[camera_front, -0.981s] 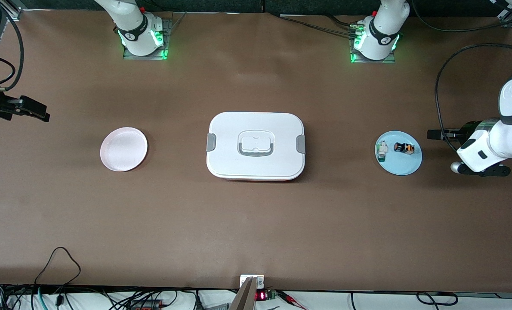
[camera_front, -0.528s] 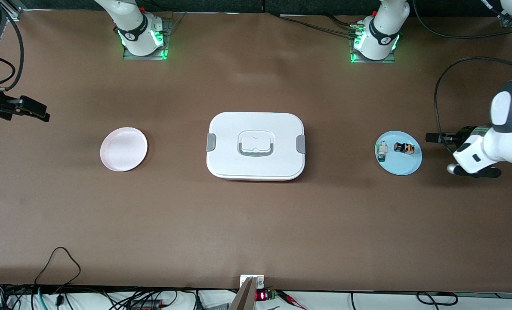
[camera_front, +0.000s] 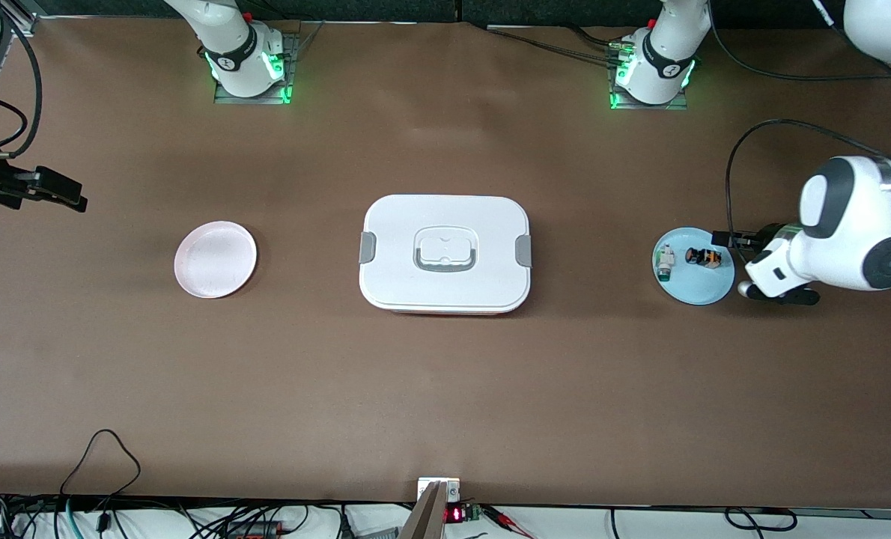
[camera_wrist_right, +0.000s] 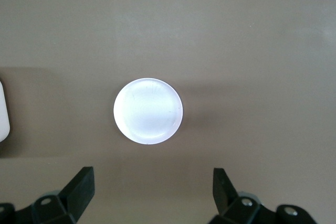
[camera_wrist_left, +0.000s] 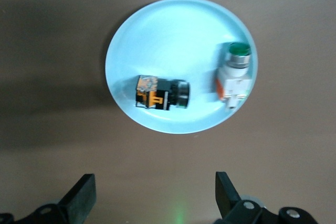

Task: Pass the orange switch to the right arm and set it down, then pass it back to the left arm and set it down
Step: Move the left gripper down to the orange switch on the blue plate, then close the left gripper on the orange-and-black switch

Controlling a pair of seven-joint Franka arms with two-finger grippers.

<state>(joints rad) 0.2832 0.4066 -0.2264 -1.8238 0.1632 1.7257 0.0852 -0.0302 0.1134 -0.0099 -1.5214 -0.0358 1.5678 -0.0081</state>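
Left wrist view gives us what the front view blurs: the orange switch (camera_wrist_left: 161, 93) lying on its side in the blue plate (camera_wrist_left: 157, 30), beside a white-and-green component (camera_wrist_left: 234, 76), with the left gripper (camera_wrist_left: 155, 195) fingers wide, empty. Right gripper (camera_wrist_right: 153, 192) fingers also wide, above the pink plate (camera_wrist_right: 148, 110). We see only a cut-off corner of the box (camera_wrist_right: 3, 111) there.

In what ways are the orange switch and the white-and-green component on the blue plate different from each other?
The orange switch has a black body with orange markings; the white-and-green component is mostly white with a green round cap. On the blue plate, the orange switch lies nearer the middle and the left arm's end of the table, the white-and-green component by the rim toward the box. They lie crosswise to each other. Both are small, lie on their sides, and are untouched.
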